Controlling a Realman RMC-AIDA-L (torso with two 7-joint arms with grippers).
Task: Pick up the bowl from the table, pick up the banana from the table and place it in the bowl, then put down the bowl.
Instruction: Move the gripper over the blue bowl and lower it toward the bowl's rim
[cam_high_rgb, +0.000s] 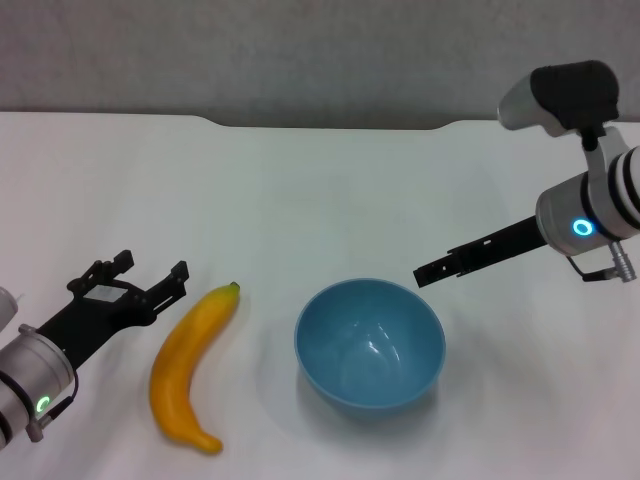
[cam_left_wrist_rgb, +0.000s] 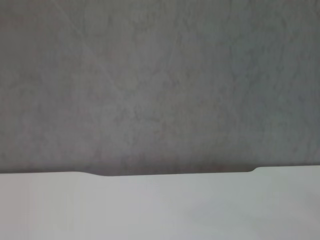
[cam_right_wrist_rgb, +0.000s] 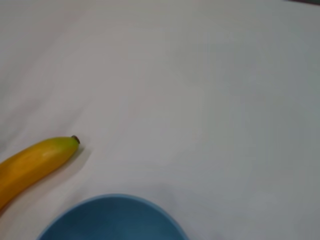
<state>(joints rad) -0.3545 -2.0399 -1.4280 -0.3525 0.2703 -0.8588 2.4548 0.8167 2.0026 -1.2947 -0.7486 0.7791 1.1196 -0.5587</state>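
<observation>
- The bowl (cam_high_rgb: 370, 343) sits upright, mouth up, near the front edge of the white surface (cam_high_rgb: 300, 200), a little right of centre, empty and free on all sides.
- The banana (cam_high_rgb: 192, 368) lies flat just left of the bowl, apart from it; its long axis runs from the front edge back and slightly right, stem tip pointing toward the far edge, curve bowing left.
- The left gripper (cam_high_rgb: 150, 272) hangs low by the front left corner, jaws spread wide and empty, aimed past the banana's stem end; likely staged to take the fruit.
- The right gripper (cam_high_rgb: 432, 272) reaches in from the right edge, tip just beyond the bowl's far right rim; whether its jaws are apart or closed cannot be told. It appears lined up for the rim, nothing lifted yet.
</observation>
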